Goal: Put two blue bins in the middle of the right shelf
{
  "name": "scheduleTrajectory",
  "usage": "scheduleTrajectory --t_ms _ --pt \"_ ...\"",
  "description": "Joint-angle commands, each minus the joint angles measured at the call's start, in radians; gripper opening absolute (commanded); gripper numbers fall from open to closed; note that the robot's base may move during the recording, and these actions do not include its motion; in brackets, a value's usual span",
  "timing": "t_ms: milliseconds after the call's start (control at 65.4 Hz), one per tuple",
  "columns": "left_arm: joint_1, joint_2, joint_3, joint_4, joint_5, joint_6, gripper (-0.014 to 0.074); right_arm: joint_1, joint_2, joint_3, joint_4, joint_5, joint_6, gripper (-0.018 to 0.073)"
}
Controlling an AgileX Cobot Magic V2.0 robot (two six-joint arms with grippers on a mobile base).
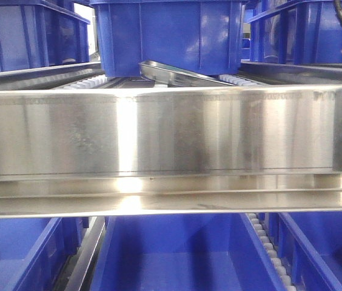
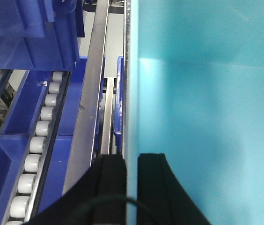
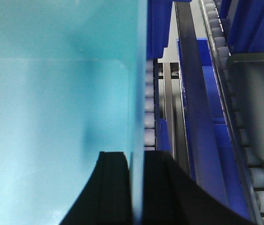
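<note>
In both wrist views a blue bin fills most of the frame, its inside looking pale cyan point(image 2: 207, 117) point(image 3: 52, 117). My left gripper point(image 2: 132, 157) is shut on the bin's left wall, one black finger inside and one outside. My right gripper point(image 3: 136, 154) is shut on the right wall in the same way. In the front view a blue bin point(image 1: 168, 33) stands high at centre above the roller tracks; neither gripper shows there. A second blue bin of the task cannot be told apart from the other bins.
A wide steel shelf beam point(image 1: 171, 133) crosses the front view, with blue bins point(image 1: 177, 254) below and a slanted steel tray point(image 1: 177, 71) above. White roller tracks point(image 2: 40, 136) point(image 3: 149, 112) and steel rails point(image 2: 87, 122) point(image 3: 188, 108) flank the held bin. A grey container point(image 3: 263, 108) lies right.
</note>
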Motion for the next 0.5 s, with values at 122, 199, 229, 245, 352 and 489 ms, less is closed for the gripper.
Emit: scheduleTrajectory --t_ms 122,199,229,245,352,489 --pt "-0.007 0.012 -0.015 0.033 -0.014 -0.005 -0.0111 -0.001 -0.015 -0.008 -0.058 -0.041 -0.004 -0.0162" --pt "-0.004 0.019 -0.015 0.033 -0.014 -0.005 -0.0111 -0.001 -0.015 -0.008 -0.058 -0.048 -0.004 -0.0162" --pt "-0.005 0.019 -0.015 0.033 -0.014 -0.005 -0.0111 -0.001 -0.015 -0.008 -0.06 -0.05 -0.004 -0.0162" --pt "-0.005 0.019 -0.015 0.033 -0.014 -0.005 -0.0111 -0.001 -0.015 -0.008 -0.062 -0.05 -0.004 -0.0162" --pt "-0.005 0.019 -0.015 0.033 -0.017 -0.005 -0.0111 -0.001 -0.015 -0.008 -0.064 -0.052 -0.004 -0.0162" --pt "-0.005 0.019 -0.015 0.044 -0.022 -0.005 -0.0111 -0.001 -0.015 -0.008 -0.064 -0.056 -0.004 -0.0162"
